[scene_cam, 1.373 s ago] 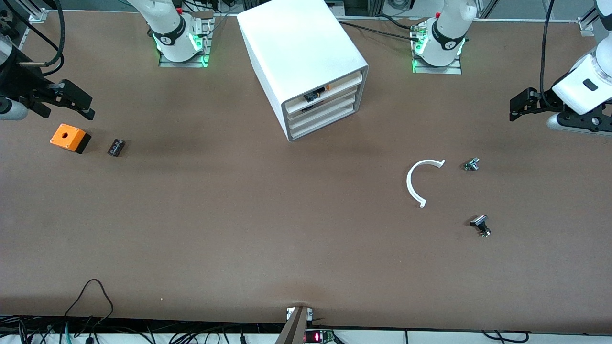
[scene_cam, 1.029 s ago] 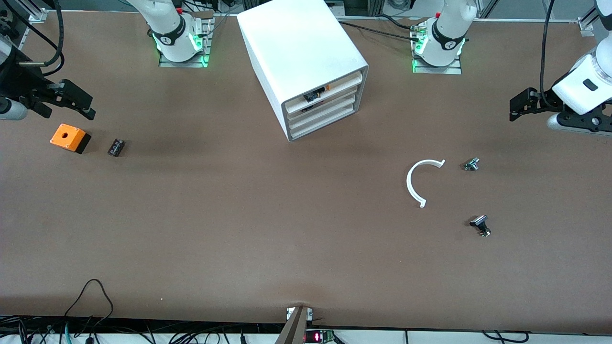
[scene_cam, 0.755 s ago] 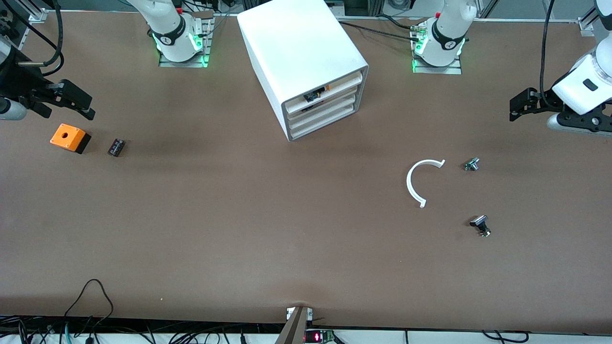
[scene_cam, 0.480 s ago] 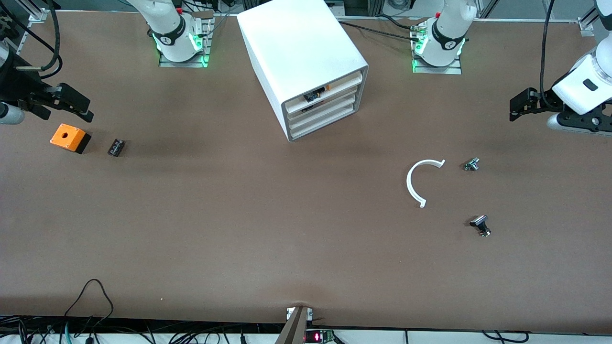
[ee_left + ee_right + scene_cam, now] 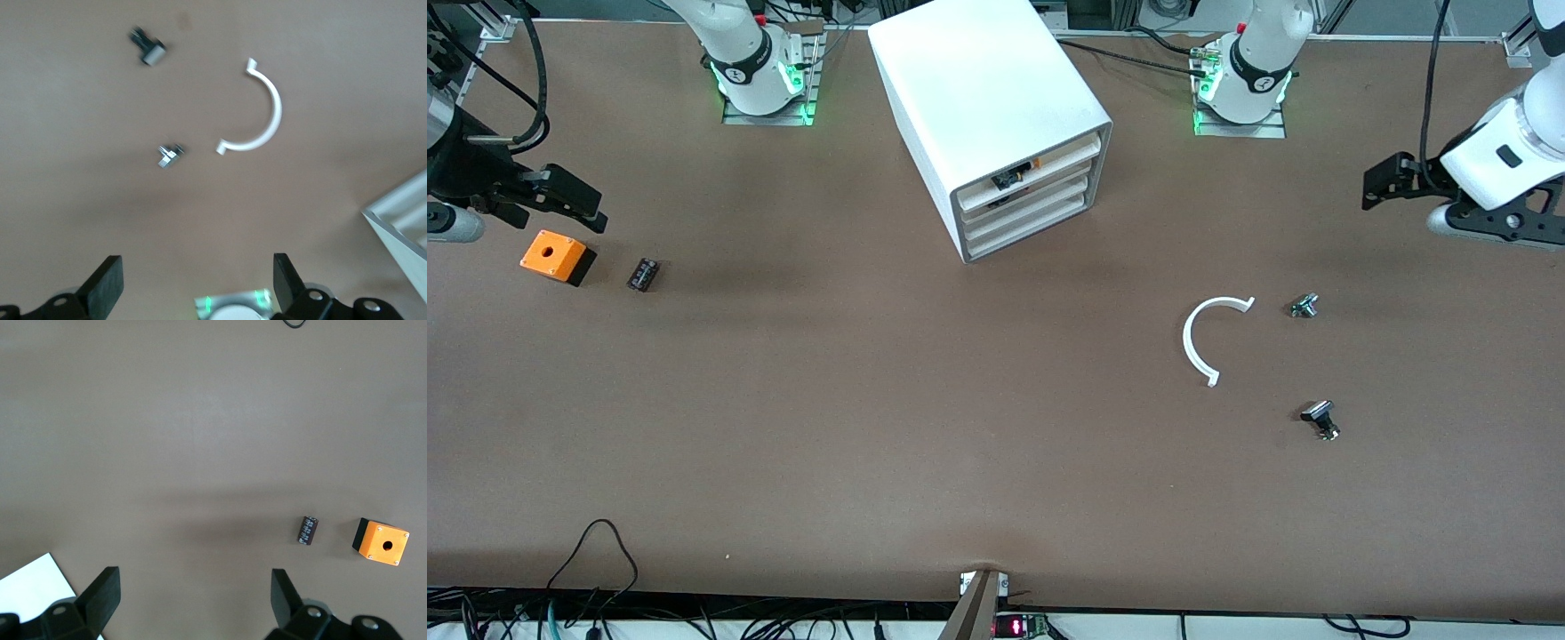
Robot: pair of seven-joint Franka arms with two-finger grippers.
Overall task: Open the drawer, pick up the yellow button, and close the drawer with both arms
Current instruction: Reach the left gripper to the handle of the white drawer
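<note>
The big white box-shaped cabinet (image 5: 991, 116) stands on the brown counter (image 5: 871, 400) between the two arm bases. Its uppermost shallow white tray drawer (image 5: 1040, 164) sits barely out, and the tiny yellow-orange-capped button on a black body (image 5: 1016, 175) lies inside it.

The left tool (image 5: 1383, 182) hangs over the counter at the left arm's end, at about three o'clock from the button and well apart; its fingers (image 5: 107, 283) are spread wide and hold nothing. The right tool (image 5: 574, 197) hangs above the orange box with a hole (image 5: 557, 256) at about nine o'clock from the button, equally wide open and empty. A small black block (image 5: 643, 274) lies just beside the box.
</note>
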